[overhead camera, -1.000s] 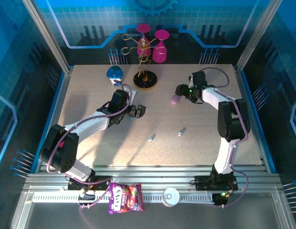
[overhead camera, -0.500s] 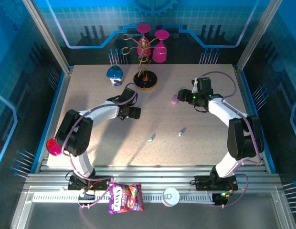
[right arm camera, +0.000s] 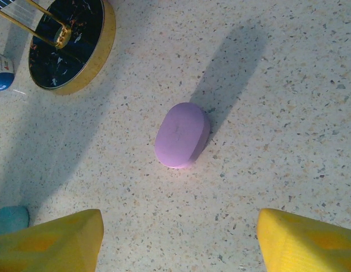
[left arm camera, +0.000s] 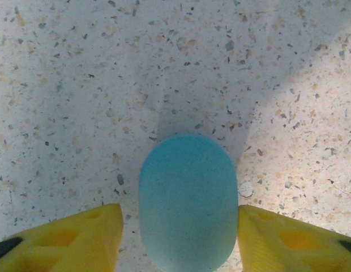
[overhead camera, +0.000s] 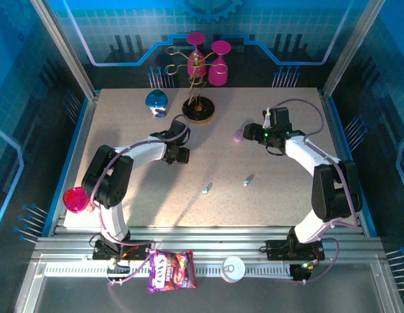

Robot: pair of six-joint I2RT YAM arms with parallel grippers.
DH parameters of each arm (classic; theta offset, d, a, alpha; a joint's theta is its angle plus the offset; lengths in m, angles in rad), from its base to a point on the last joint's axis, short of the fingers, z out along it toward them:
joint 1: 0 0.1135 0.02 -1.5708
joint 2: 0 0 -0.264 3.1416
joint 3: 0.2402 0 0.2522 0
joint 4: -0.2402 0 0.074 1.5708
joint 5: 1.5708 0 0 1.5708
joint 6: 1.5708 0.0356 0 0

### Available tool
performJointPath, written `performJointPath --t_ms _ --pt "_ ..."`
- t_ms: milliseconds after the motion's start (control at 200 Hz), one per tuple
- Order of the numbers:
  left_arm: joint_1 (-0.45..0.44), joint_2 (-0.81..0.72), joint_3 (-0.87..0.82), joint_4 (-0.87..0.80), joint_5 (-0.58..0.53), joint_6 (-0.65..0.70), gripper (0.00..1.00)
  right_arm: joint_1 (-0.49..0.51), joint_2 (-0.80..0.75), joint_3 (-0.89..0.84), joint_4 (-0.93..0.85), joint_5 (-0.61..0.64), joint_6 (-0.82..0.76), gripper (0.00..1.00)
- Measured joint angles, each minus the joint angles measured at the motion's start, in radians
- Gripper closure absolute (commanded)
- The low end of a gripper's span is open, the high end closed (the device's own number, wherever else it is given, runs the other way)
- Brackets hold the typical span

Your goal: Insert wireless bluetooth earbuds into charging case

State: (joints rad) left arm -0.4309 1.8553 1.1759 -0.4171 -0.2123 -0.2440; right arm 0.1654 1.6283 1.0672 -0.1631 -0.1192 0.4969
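Just near-left of the black stand base (overhead camera: 198,109), we are holding the left pincer (overhead camera: 179,155) low over the table (overhead camera: 267,202). Its yellow fingers (left arm camera: 68,238) are standing open around the blue case (left arm camera: 188,201): one is looking to touch its side, the other is sitting just shy. The case is lying flat, its long axis running along the pincer's reach. Near-right of the base, the nearer earbud (overhead camera: 206,190) and the farther earbud (overhead camera: 247,179) are lying apart, each slanting from near-left to far-right. Right of the base, the purple case (right arm camera: 182,135) is lying flat and closed, its long axis tilting slightly across the right pincer (overhead camera: 249,134), which is gaping wide just right of it, gripping nothing.
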Motion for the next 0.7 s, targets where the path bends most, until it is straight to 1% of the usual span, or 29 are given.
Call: performJointPath --t_ms 125,190,270,510,605,700 --pt "0.000 0.006 0.001 -0.001 0.003 -0.006 0.52 0.000 0.000 0.000 0.000 0.000 0.000 0.28" --pt "0.000 0.008 0.001 -0.001 0.003 -0.008 0.57 0.000 -0.001 0.000 -0.001 0.000 0.000 0.28" --pt "0.000 0.008 0.006 -0.004 0.004 -0.012 0.60 0.000 -0.003 0.000 -0.001 -0.001 0.000 0.28" --pt "-0.005 0.008 0.007 -0.003 0.008 -0.005 0.59 0.000 -0.057 -0.002 -0.002 -0.024 0.000 0.28" --pt "-0.019 -0.005 0.002 0.012 0.007 0.036 0.59 0.000 -0.089 -0.007 -0.002 -0.047 0.003 0.28" --pt "-0.052 -0.052 -0.020 0.054 0.011 0.102 0.60 0.000 -0.116 -0.014 -0.006 -0.089 0.008 0.28"
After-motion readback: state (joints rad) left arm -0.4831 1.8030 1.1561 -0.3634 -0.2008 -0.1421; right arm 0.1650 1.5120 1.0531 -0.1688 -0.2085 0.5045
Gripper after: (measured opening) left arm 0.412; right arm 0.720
